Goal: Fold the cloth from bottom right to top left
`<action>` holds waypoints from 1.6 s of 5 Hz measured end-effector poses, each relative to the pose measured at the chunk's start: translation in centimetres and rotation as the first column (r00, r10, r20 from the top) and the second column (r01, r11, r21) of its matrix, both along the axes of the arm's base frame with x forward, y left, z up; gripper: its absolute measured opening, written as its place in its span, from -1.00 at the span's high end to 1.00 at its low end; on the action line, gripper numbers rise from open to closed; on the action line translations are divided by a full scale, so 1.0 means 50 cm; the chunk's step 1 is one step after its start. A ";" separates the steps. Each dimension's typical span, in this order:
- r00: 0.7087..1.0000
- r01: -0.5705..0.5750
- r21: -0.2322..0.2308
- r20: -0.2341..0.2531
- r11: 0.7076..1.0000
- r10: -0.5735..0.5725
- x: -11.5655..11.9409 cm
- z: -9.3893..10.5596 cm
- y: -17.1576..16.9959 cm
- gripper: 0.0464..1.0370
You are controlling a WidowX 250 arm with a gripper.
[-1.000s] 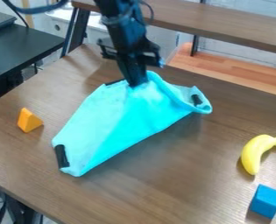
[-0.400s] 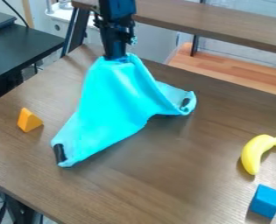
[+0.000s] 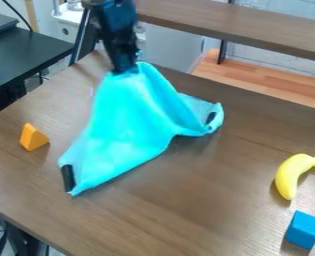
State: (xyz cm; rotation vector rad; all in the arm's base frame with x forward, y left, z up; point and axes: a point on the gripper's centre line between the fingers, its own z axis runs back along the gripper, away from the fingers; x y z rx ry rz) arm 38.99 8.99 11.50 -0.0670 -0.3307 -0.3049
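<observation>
At the upper left of the table, the gripper (image 3: 124, 70) is shut on the top of the cyan cloth (image 3: 134, 117). That part of the cloth is raised, and the rest drapes down like a tent. One corner with a black patch lies on the table at the lower left, and another black-patched corner rests at the right, slightly curled. Whatever lies under the raised cloth is hidden.
An orange wedge (image 3: 33, 137) sits left of the cloth. To the right are a yellow banana (image 3: 294, 174) and, nearer the front, a blue block (image 3: 302, 230). A raised brown shelf (image 3: 246, 27) runs behind the table (image 3: 186, 210).
Since a second ago the gripper has moved up and left, pulling the held cloth higher. The right corner has slid left a little. Wedge, banana and block have stayed put.
</observation>
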 end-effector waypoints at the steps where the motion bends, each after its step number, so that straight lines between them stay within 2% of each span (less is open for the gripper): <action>1: 0.977 -0.076 -0.137 0.187 0.988 0.101 0.005 -0.055 0.016 0.99; 2: 0.961 -0.067 -0.105 0.262 0.992 0.092 0.030 -0.074 0.013 0.99; 3: 0.984 0.023 -0.050 0.180 0.998 -0.013 0.060 -0.093 0.020 0.99; 4: 0.987 0.057 -0.003 0.150 0.998 -0.056 0.086 -0.066 0.029 0.99; 5: 0.989 0.067 0.012 0.132 0.998 -0.068 0.112 -0.047 0.034 0.99; 6: 0.989 0.047 0.012 0.138 0.999 -0.048 0.124 -0.046 0.041 0.99; 7: 0.992 -0.002 0.033 0.125 0.999 -0.002 0.128 -0.069 0.057 0.99; 8: 0.994 -0.019 0.035 0.112 0.999 0.015 0.135 -0.077 0.071 0.99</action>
